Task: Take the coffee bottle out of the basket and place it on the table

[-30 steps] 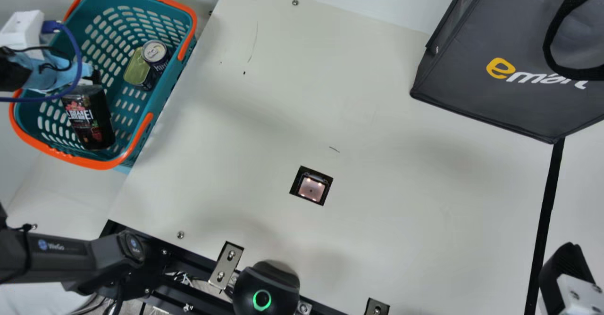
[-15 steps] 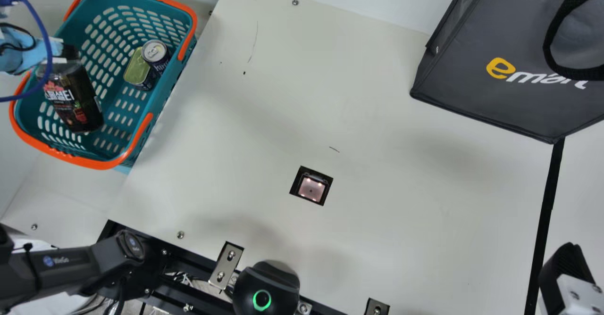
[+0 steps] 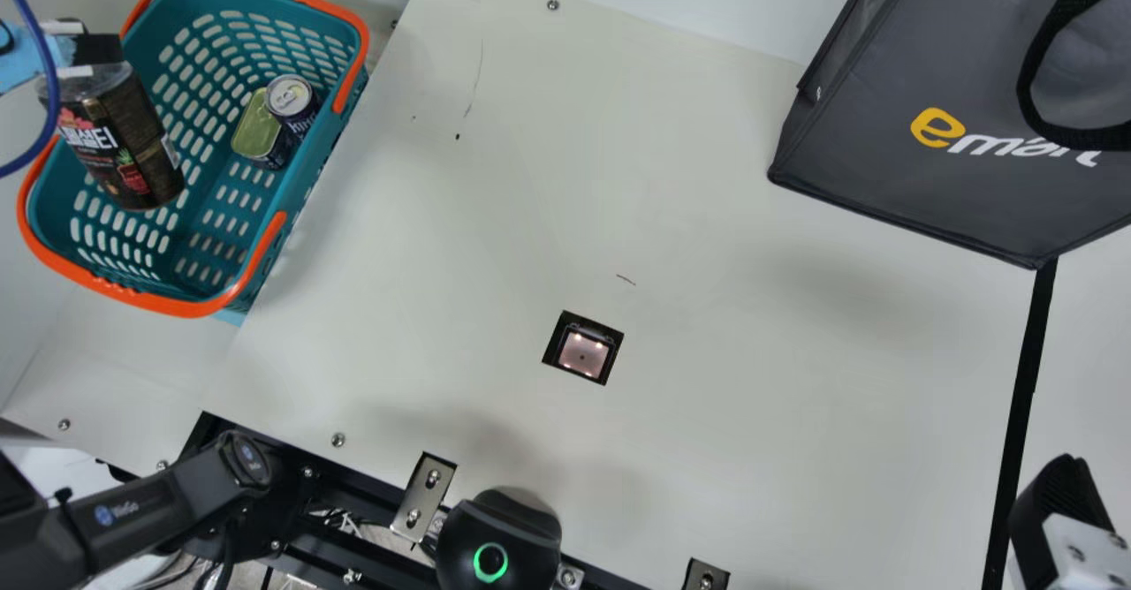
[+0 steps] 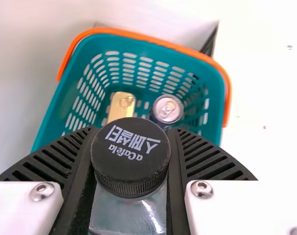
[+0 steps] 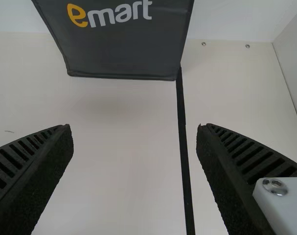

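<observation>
The dark cylindrical plastic coffee bottle (image 3: 132, 148) with its black round cap (image 4: 130, 156) is clamped between the ribbed black fingers of the left pincer (image 3: 95, 51), over the teal slotted plastic basket with orange edging (image 3: 256, 265); whether its base is clear of the rim, I cannot tell. Inside the basket, a dark blue cylindrical can (image 3: 292, 102) and a flat gold rounded tin (image 3: 256, 132) sit side by side. The basket is beside the flat cream table (image 3: 707, 378). Farther right stands a dark grey boxy bag (image 3: 919, 69), and the right pincer (image 3: 1056, 506) has its fingers wide apart, with nothing between them
</observation>
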